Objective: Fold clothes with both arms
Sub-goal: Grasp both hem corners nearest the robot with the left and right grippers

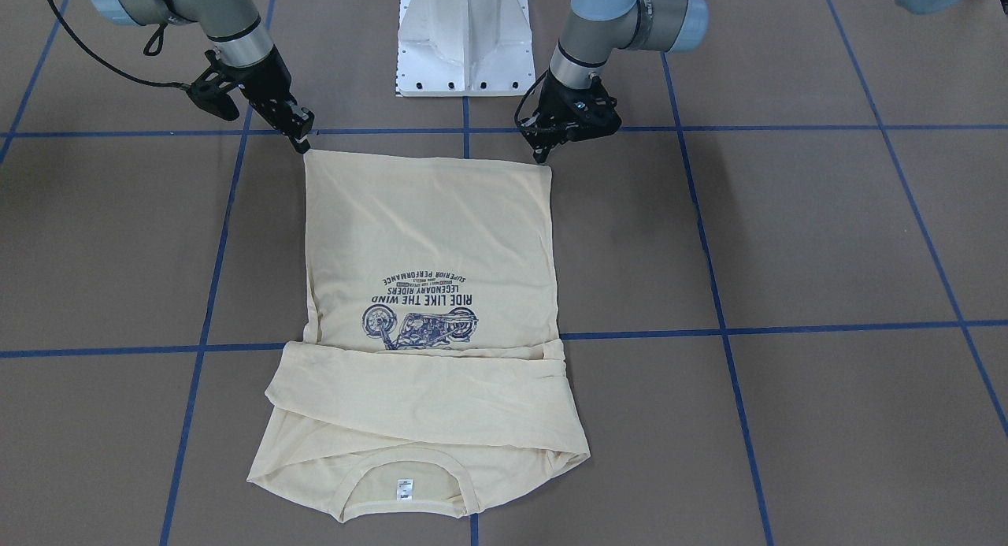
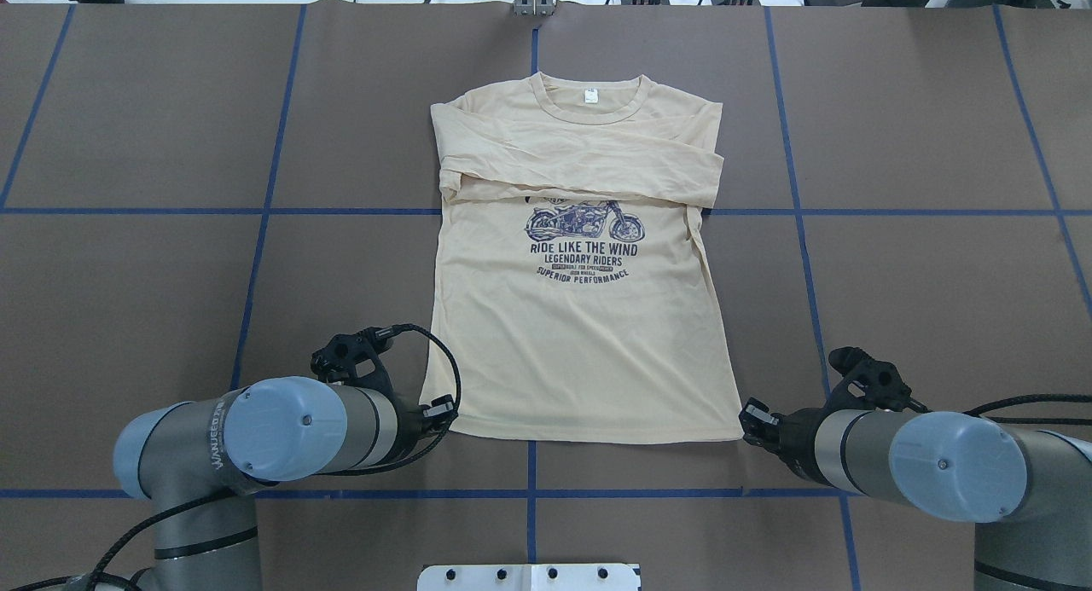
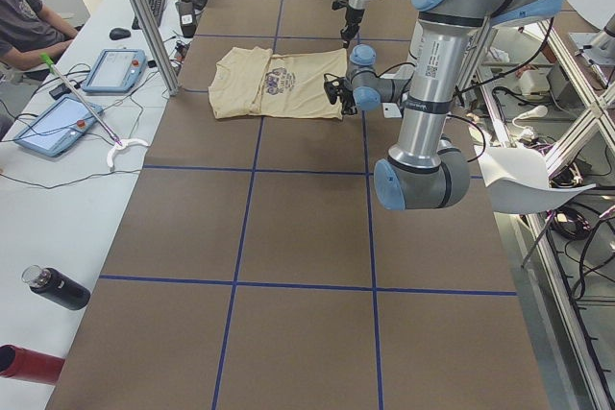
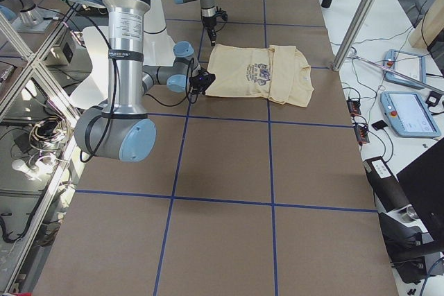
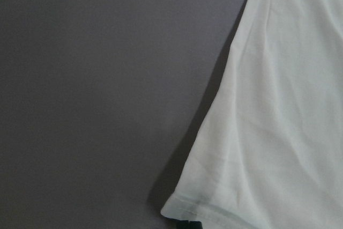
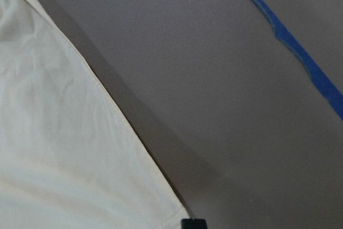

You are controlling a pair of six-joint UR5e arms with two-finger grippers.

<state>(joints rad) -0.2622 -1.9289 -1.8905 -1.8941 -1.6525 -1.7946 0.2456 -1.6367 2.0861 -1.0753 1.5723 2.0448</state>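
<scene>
shirt (image 2: 580,352) lies flat on the table (image 2: 153,275), print up, centred side to side and nearer the far edge. taking the overhead view as the clock, collar (image 2: 589,105) is at 12 and hem (image 2: 589,436) at 6, so the long axis runs 12 to 6, straight out from the robot. both sleeves (image 2: 580,160) are folded across the chest, over the top of the print.

left arm (image 2: 281,429) has its jaws at the hem's 7 o'clock corner, right arm (image 2: 938,463) at the 5 o'clock corner. tips are right at the cloth, one arm per corner and level with each other, so neither is nearer.

jaws state: both shut. the wrist views show the cloth corner at the bottom edge plus a sliver of black, with no open gap.

my guess is this is the hem-corner grab. next would be carrying the hem toward 12 over the body. both need to lift together, or the thin cloth could slip from one pinch and skew the fold.
</scene>
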